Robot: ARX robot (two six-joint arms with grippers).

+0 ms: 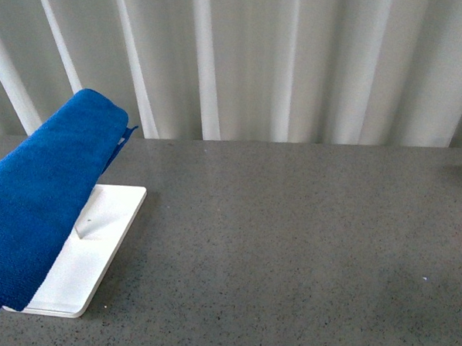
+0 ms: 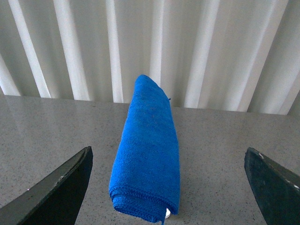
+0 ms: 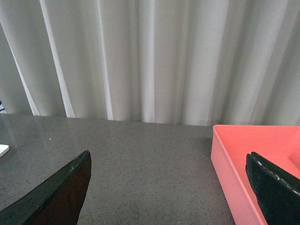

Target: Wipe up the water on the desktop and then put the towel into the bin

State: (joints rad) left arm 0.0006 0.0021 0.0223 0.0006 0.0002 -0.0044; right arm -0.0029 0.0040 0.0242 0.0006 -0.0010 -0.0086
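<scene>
One towel (image 1: 46, 198) hiding half the tray (image 1: 103, 238), bin (image 3: 223, 172) cut off

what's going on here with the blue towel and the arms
Nothing is being held at this moment. The blue towel lies folded over a white tray at the left of the grey desktop. The left arm's fingers are spread open and aimed at the towel, not gripping it. The right arm's fingers are open too, near a pink bin. I can't make out any water clearly.
</scene>
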